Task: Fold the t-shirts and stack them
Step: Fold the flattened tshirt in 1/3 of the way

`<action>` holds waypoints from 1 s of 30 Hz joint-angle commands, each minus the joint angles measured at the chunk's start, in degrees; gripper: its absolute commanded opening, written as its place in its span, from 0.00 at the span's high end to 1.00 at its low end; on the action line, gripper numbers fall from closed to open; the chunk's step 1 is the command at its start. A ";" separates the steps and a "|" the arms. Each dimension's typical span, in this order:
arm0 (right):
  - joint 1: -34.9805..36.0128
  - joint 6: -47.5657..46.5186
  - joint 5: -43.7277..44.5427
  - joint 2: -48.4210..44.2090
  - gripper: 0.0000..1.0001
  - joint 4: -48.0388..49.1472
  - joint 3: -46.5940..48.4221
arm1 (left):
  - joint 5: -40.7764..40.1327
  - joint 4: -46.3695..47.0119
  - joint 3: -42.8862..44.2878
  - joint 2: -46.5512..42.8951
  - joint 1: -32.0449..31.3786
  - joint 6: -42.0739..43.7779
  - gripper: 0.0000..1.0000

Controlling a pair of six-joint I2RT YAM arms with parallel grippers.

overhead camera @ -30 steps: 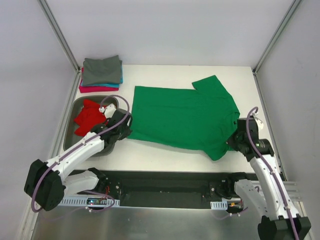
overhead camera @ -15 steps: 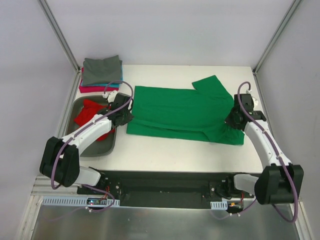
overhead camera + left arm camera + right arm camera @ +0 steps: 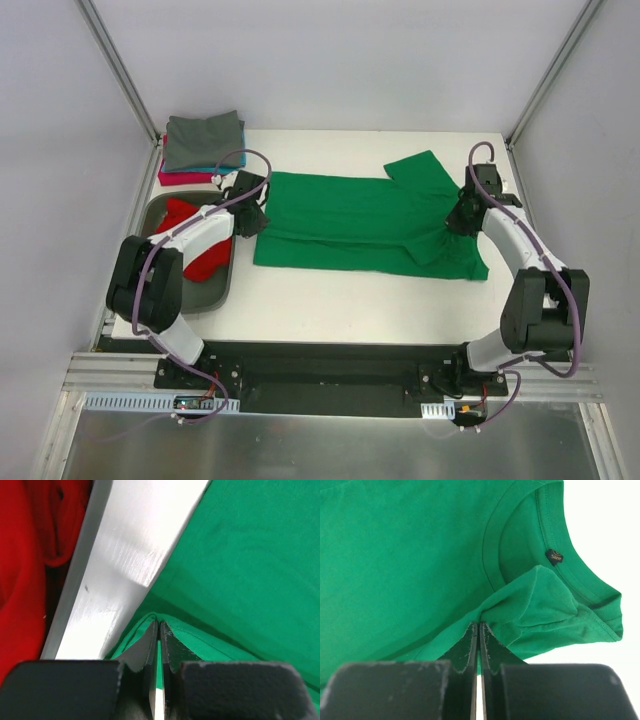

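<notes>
Two pincers, each shut on a pinch of cloth.
- Left gripper (image 3: 159,628): jaws closed on a fold of the green t-shirt (image 3: 350,215) at its left, hem end, just beside the tray (image 3: 215,292).
- Right gripper (image 3: 479,627): jaws closed on the same shirt at its right, collar end.
- Shirt: mid-table, long axis left to right, cloth lying both far and near of the grips.
- Judged next: carry the held edge farward, both ends level.
</notes>
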 commanded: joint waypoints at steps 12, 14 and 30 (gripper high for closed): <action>-1.17 -1.82 -0.20 16.08 0.29 -2.42 15.30 | 1.56 -1.85 8.59 6.39 1.66 2.69 0.01; -1.08 -3.23 -1.78 14.59 0.12 -3.22 14.87 | 3.40 -1.77 7.71 3.58 1.58 2.86 0.01; 0.59 -1.39 -17.70 2.63 0.04 11.27 -8.78 | 20.37 7.02 -2.49 -0.39 -4.75 6.21 0.01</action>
